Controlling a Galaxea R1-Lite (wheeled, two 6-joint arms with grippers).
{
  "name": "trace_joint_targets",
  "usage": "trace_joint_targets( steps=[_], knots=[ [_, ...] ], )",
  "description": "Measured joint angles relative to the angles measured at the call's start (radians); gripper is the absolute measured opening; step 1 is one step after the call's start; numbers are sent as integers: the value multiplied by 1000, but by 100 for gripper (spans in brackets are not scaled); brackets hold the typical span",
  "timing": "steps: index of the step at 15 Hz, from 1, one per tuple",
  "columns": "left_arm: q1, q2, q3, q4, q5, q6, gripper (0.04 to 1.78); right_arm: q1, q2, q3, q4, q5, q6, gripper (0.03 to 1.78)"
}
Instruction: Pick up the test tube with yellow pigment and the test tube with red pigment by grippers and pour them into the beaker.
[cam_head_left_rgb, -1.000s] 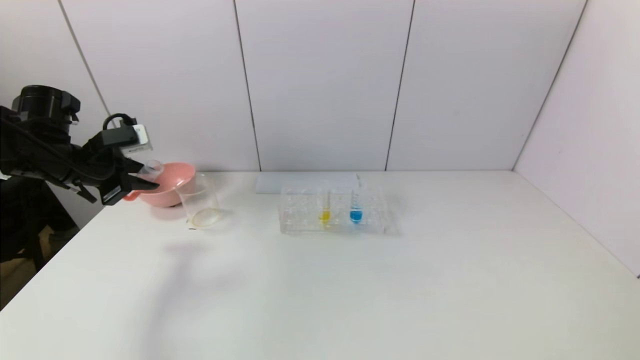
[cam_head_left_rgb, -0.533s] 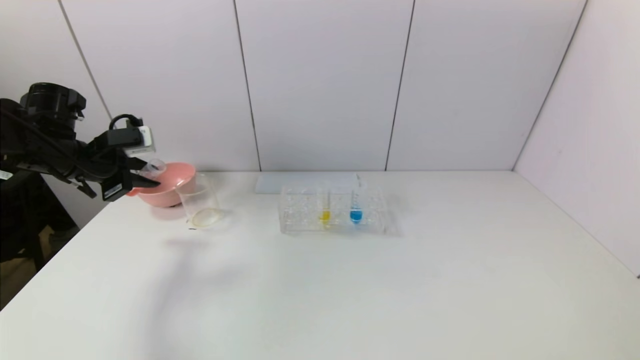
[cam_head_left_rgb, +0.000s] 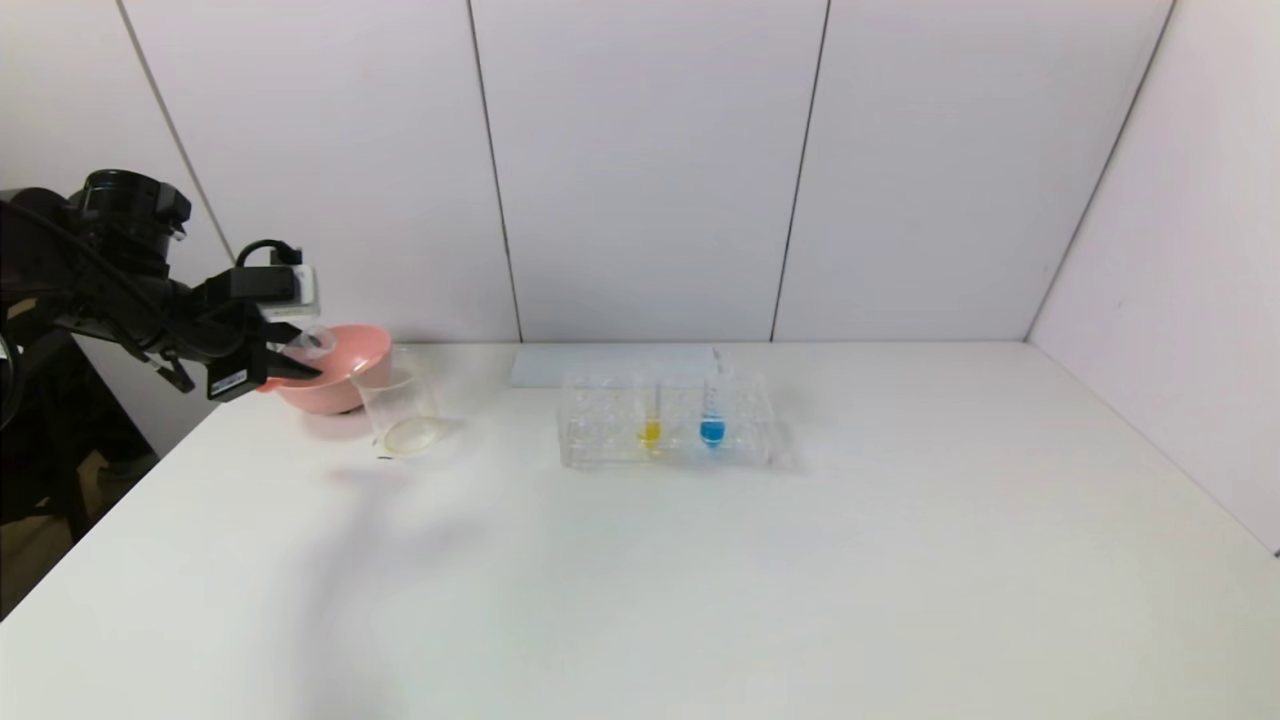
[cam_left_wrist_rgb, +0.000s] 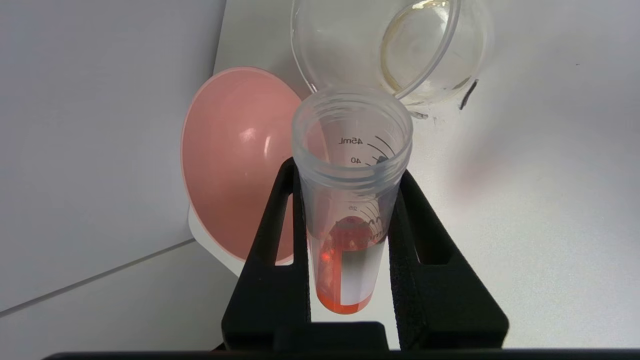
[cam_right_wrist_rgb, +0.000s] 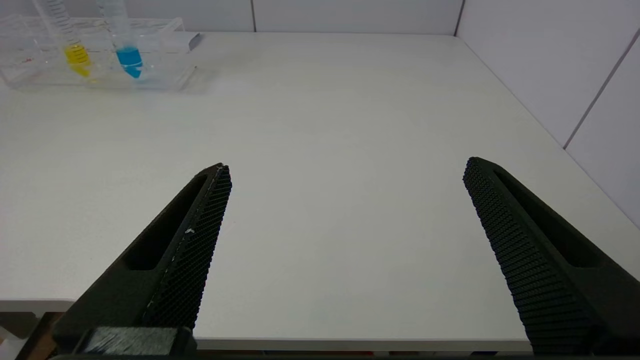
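Note:
My left gripper (cam_head_left_rgb: 285, 362) is shut on the test tube with red pigment (cam_left_wrist_rgb: 350, 200) and holds it tilted above the table's far left, over the pink bowl (cam_head_left_rgb: 335, 370), its mouth (cam_head_left_rgb: 312, 342) toward the beaker. Red-orange liquid sits at the tube's bottom (cam_left_wrist_rgb: 345, 300). The clear beaker (cam_head_left_rgb: 398, 403) stands just right of the bowl; it also shows in the left wrist view (cam_left_wrist_rgb: 390, 45). The test tube with yellow pigment (cam_head_left_rgb: 650, 420) stands in the clear rack (cam_head_left_rgb: 600, 425). My right gripper (cam_right_wrist_rgb: 345, 200) is open and empty at the table's near edge, outside the head view.
A tube with blue liquid (cam_head_left_rgb: 712, 415) stands in the rack next to the yellow one. The pink bowl also shows in the left wrist view (cam_left_wrist_rgb: 235, 165). A pale flat sheet (cam_head_left_rgb: 560, 365) lies behind the rack. Walls close the back and right.
My left gripper has moved a little to the right and down with the red tube, closer to the bowl and beaker. The rack, beaker and right arm have not moved.

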Motion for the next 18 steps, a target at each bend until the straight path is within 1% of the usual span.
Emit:
trace_joint_targets(
  steps=[2,5,6,9,11,15,18],
  knots=[
    [-2,9,-18,15,14,14,46,0,0,0,0,0,0,170],
    [-13,18,-59,95,57,26,46,0,0,0,0,0,0,170],
    [-17,21,-71,102,62,36,46,0,0,0,0,0,0,170],
    [-26,30,-96,104,67,55,46,0,0,0,0,0,0,170],
    [-35,37,-114,105,87,77,46,0,0,0,0,0,0,170],
    [-59,47,-138,105,101,84,46,0,0,0,0,0,0,170],
    [-75,51,-147,105,152,100,46,0,0,0,0,0,0,170]
  ],
)
